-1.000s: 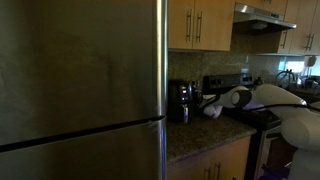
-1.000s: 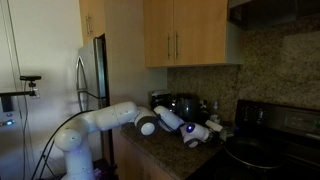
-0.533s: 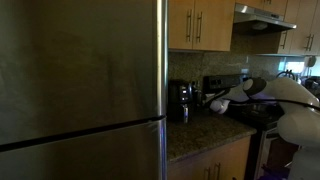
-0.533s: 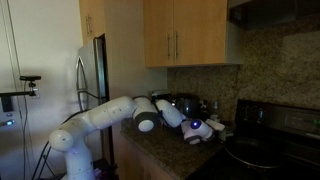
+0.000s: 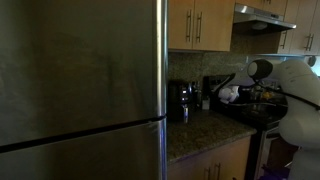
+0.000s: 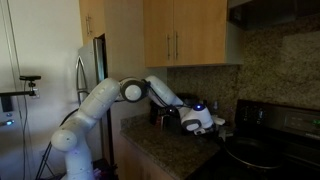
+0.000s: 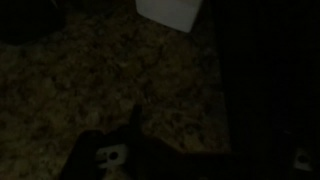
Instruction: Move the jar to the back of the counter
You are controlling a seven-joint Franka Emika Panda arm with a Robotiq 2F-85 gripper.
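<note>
1. In the wrist view we see the jar (image 7: 172,10) as a pale block cut off by the top edge, standing on the speckled bench (image 7: 90,70)
2. It sits ahead of the jaws and slightly to their left, well apart from them
3. The jaws are only a dark shape at the bottom of that view, and we cannot tell whether they are apart or together
4. The black stove (image 7: 270,90) runs along to the right of the jaws
5. In both exterior views the arm (image 6: 150,92) (image 5: 285,78) reaches across and the jaws hang above the bench
6. We find the coffee maker (image 5: 180,101) near the jaws, by the back wall, with the fridge (image 5: 80,80) beyond it
</note>
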